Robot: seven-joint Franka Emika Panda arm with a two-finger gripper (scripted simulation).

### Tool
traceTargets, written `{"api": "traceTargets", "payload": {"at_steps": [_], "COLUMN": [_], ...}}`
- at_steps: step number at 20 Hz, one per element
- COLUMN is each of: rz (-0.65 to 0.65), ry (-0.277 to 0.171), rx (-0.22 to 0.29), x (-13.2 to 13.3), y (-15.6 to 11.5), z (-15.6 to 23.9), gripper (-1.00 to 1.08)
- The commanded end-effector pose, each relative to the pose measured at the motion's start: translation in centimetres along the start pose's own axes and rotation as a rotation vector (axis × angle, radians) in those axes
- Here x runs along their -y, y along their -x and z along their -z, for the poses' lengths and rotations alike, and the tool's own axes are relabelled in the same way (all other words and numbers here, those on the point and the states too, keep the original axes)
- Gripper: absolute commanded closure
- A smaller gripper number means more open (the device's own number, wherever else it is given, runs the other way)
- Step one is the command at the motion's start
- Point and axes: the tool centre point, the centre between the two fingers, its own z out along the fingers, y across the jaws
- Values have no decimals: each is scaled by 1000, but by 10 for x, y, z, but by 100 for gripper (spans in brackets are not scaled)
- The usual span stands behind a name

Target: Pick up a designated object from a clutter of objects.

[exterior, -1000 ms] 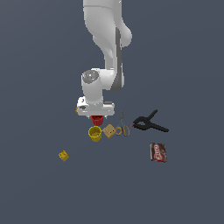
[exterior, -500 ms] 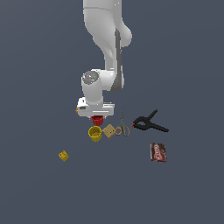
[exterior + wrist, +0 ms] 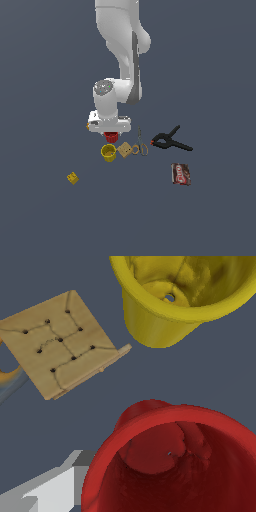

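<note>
Red cup point(image 3: 172, 456) sits upright directly under gripper point(image 3: 111, 131), just behind yellow cup point(image 3: 108, 152) w/ tan block point(image 3: 125, 149) beside it. One finger point(image 3: 47, 488) shows next to the rim; can't tell jaw width or whether they're already pinching. To do it well: keep centred over cup, straddle the wall, close gently on the ribs, then lift straight up w/o nudging yellow cup.

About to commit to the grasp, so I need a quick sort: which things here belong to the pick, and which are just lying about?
In the job:
- red cup, directly under the gripper

Lying about:
- yellow cup
- tan block
- scissors
- black clamp
- dark brown box
- yellow brick

Whether the jaws are open or shut cannot be told.
</note>
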Motion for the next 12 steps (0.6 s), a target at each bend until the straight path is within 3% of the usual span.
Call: {"api": "traceTargets", "payload": {"at_steps": [1, 12], "rz": [0, 0], "ry": [0, 1], "rx": [-2, -2], "x": [1, 10], "y": [-1, -6], "z": [6, 68], "gripper": [108, 108]}}
